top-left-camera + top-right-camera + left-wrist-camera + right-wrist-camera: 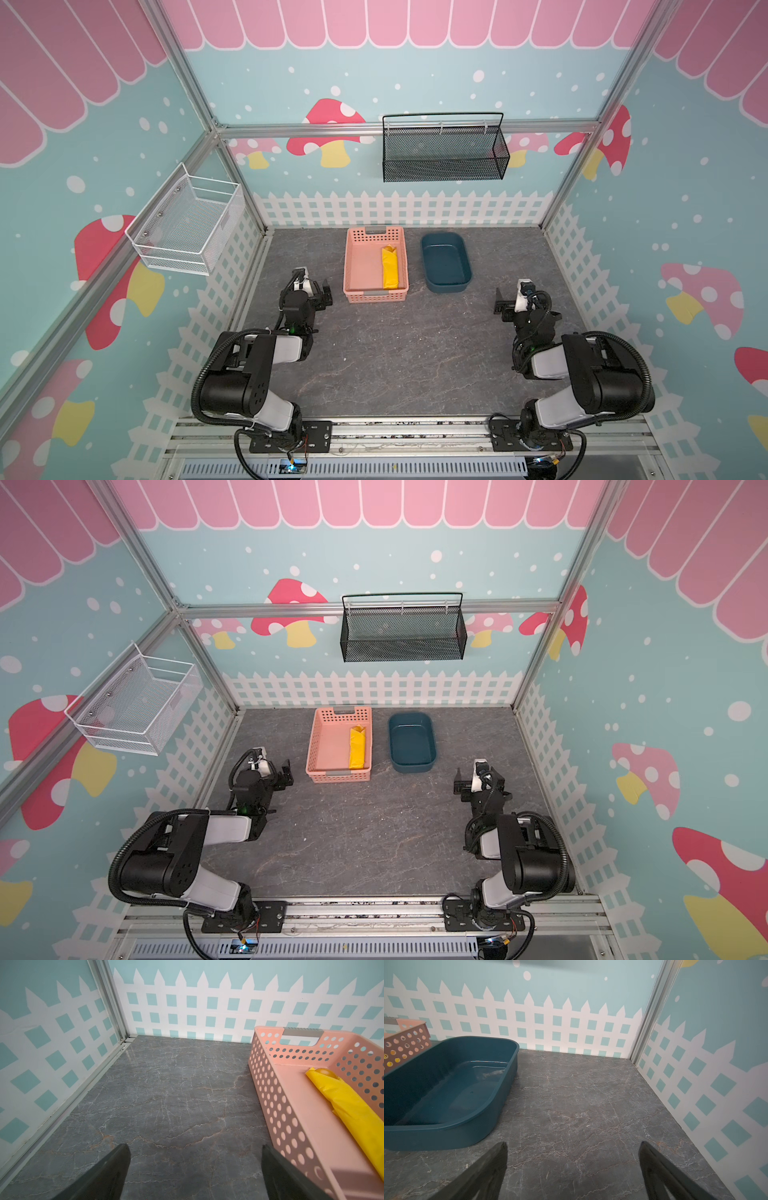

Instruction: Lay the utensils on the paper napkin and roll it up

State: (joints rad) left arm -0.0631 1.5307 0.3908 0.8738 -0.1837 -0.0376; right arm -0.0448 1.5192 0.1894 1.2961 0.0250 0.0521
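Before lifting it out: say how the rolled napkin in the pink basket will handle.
The rolled napkin is thin creased paper, so probably soft and crushable. Its loose edge may unroll; the utensil tip could slide out.

Tabletop point(395, 353) lies open before the pink basket point(376, 296) and blue tub point(448, 287), seemingly close-set.

You're looking into a staged robot test booth: silver aluminium frame posts point(179, 62), walls printed with cartoon red mushrooms point(328, 110) and a white picket fence point(399, 208), and two black-and-white robot arms point(232, 374) point(598, 374) bolted to a metal front rail point(415, 434).

Black-and-white arms point(232, 386), ribbed black cables point(202, 368), dark wedge-shaped fingers point(108, 1174), bolted black base plates point(318, 432)
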